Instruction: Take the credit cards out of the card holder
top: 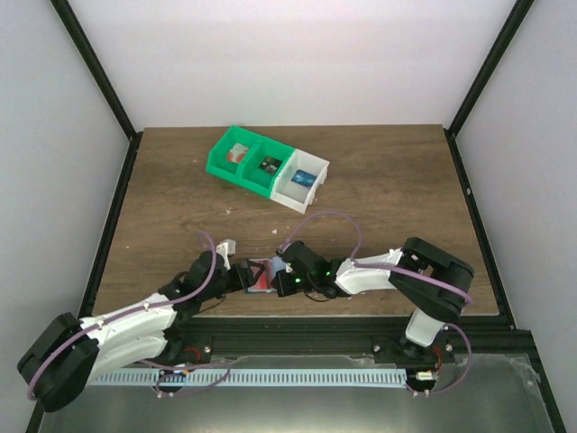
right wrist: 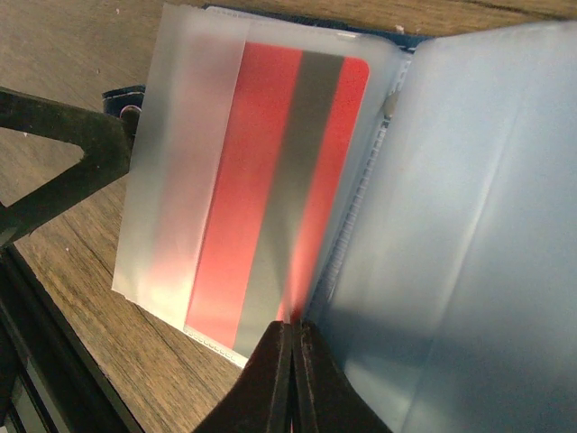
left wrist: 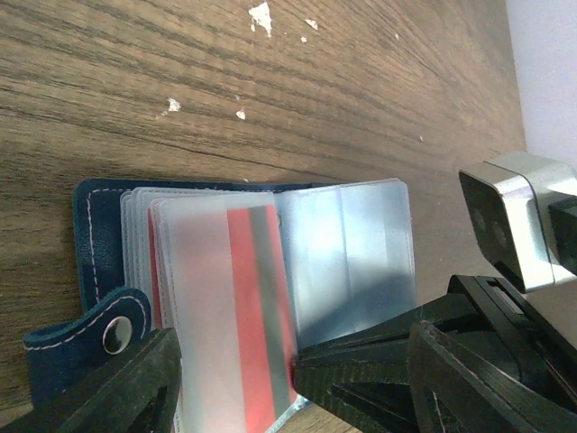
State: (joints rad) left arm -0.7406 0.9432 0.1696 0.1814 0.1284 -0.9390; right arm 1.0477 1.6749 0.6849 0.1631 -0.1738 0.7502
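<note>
The card holder (top: 261, 273) lies open near the table's front edge, with a navy border (left wrist: 90, 234) and frosted sleeves (right wrist: 469, 225). A red credit card (left wrist: 243, 298) with a grey stripe sits in the top sleeve (right wrist: 270, 180). My right gripper (right wrist: 293, 327) is shut, its tips pinching the card's lower corner by the fold (top: 281, 280). My left gripper (left wrist: 297, 347) is open and straddles the holder's near end (top: 236, 278). One of its fingers (left wrist: 126, 388) sits by the snap strap.
A green bin (top: 243, 162) joined to a white bin (top: 302, 185) stands at the back middle of the table, with a card in each compartment. Pale crumbs (left wrist: 261, 16) dot the wood. Black frame rails run along the table's sides.
</note>
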